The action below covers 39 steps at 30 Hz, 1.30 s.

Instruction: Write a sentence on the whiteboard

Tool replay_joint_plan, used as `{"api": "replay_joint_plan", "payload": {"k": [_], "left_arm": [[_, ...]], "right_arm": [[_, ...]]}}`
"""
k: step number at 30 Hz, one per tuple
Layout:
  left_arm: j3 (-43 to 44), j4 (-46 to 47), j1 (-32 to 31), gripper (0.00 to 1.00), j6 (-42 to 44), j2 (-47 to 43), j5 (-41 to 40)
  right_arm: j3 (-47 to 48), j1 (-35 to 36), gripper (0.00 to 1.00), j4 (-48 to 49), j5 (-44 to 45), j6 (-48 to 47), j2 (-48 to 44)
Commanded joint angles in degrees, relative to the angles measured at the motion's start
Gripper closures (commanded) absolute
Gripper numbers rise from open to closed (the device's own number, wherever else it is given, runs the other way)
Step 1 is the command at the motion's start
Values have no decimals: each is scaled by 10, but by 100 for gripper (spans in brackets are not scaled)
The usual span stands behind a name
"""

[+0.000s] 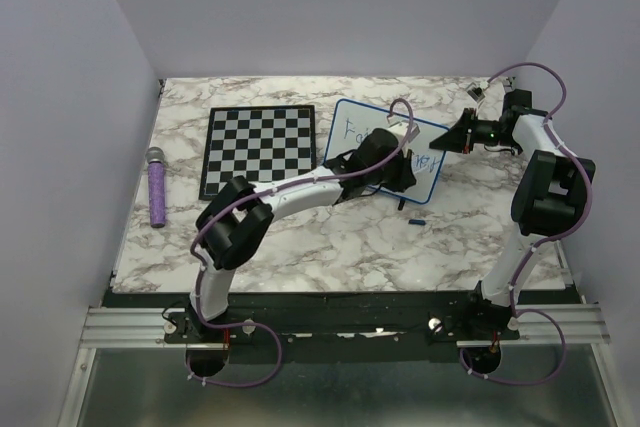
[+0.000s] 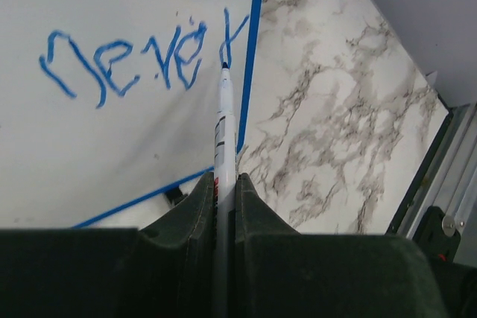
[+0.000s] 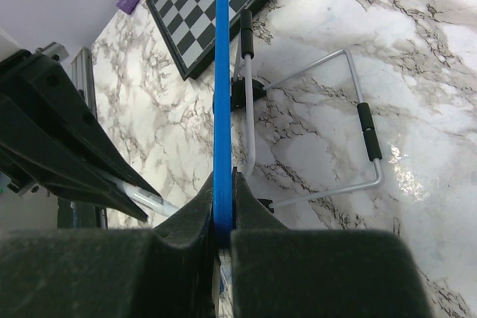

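The whiteboard (image 1: 345, 127), white with a blue frame, stands tilted on the marble table beside the chessboard. My left gripper (image 1: 400, 172) is over its lower right part, shut on a white marker (image 2: 223, 121). The marker's blue tip rests on the board at the last letter of the blue word "never" (image 2: 119, 65). The start of the sentence (image 1: 352, 130) shows; my arm hides the middle of it. My right gripper (image 1: 452, 139) is shut on the board's blue frame edge (image 3: 222, 72). The left gripper (image 2: 225, 178) and the right gripper (image 3: 223, 176) each show in their own wrist view.
A black-and-white chessboard (image 1: 260, 147) lies left of the whiteboard. A purple microphone-like object (image 1: 157, 187) lies near the table's left edge. A small blue marker cap (image 1: 417, 220) lies on the table in front of the board. The board's wire stand (image 3: 313, 132) rests behind it.
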Motion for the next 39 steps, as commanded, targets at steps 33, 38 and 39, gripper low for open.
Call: {"api": "replay_joint_plan", "payload": {"k": [33, 38, 39], "left_arm": [[-487, 178, 281, 100, 63, -388, 122], [-480, 198, 277, 100, 67, -360, 136], [-479, 199, 276, 100, 66, -358, 137]], "right_arm": [[29, 3, 100, -30, 13, -46, 0], [30, 3, 99, -33, 15, -48, 0], [30, 3, 100, -33, 15, -48, 0]]}}
